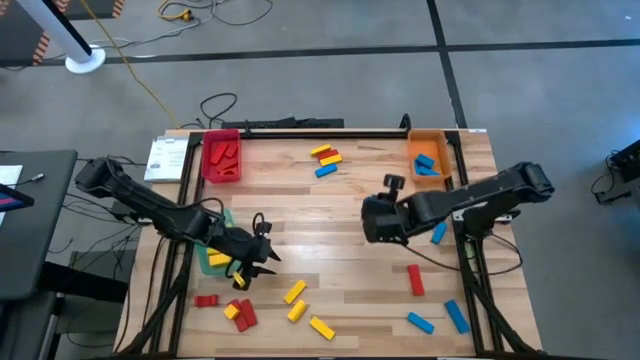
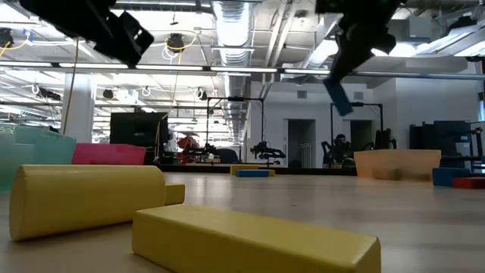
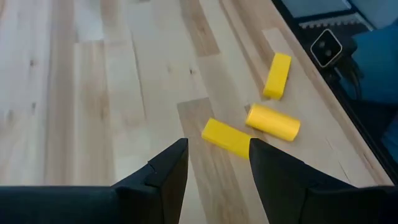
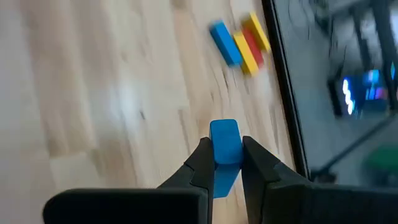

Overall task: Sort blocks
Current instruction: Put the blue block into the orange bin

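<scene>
My right gripper (image 4: 224, 163) hangs over the table's middle (image 1: 378, 217) and is shut on a blue block (image 4: 224, 144). It also shows high in the low view (image 2: 356, 45). My left gripper (image 3: 217, 149) is open and holds nothing. It hovers near the green tray (image 1: 212, 262), above the table's near-left part (image 1: 262, 258). Three yellow blocks (image 3: 227, 137) lie flat on the wood just beyond its fingers. More red, yellow and blue blocks lie scattered along the near edge (image 1: 297, 310). My right gripper pinches the blue block between its two fingers, which press its two side faces (image 4: 214, 155); one end (image 4: 224, 127) sticks out past the fingertips. The fingers come from above. The block is lifted clear and hangs tilted below them (image 2: 339, 97).
A red tray (image 1: 222, 158) with red blocks stands at the far left, an orange tray (image 1: 428, 160) with blue blocks at the far right. A blue, yellow and red group (image 1: 326, 158) lies between them. More blocks lie near right (image 1: 415, 280). Bare wood shows mid-table.
</scene>
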Robot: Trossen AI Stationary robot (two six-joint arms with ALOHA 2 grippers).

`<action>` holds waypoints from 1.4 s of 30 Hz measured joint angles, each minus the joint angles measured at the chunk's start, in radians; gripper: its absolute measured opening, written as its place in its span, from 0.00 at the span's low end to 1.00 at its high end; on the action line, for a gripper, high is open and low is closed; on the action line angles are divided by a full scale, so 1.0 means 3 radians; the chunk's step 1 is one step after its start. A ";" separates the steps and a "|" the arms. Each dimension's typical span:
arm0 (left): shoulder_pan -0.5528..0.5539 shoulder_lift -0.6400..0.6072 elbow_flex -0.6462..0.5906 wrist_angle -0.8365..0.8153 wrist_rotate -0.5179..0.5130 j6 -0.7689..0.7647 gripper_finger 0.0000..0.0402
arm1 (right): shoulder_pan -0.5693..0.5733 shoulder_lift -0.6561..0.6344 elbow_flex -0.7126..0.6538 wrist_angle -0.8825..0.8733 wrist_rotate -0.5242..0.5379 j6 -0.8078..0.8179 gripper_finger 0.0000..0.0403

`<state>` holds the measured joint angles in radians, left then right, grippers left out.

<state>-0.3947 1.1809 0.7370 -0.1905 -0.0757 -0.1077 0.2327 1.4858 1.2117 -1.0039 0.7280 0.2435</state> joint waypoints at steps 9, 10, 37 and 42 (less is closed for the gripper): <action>-0.0107 -0.0003 -0.0492 0.0925 0.0000 -0.0151 0.41 | -0.0564 -0.0200 0.0000 -0.0490 -0.0001 0.0337 0.15; -0.0116 -0.0003 -0.0532 0.0957 0.0000 -0.0181 0.41 | -0.0632 -0.0218 0.0000 -0.0534 -0.0003 0.0351 0.14; -0.0434 0.1050 -0.0625 0.1844 -0.0238 -0.0413 0.41 | -0.2317 -0.0311 -0.0472 -0.0640 -0.0534 0.0233 0.15; -0.0437 0.1087 -0.0596 0.1855 -0.0244 -0.0484 0.41 | -0.2545 -0.0312 -0.0663 -0.0469 -0.0559 0.0166 0.15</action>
<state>-0.5259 1.5070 0.5583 0.3661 -0.1490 -0.2530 -0.5308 1.3922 1.0127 -1.1446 0.5603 0.2934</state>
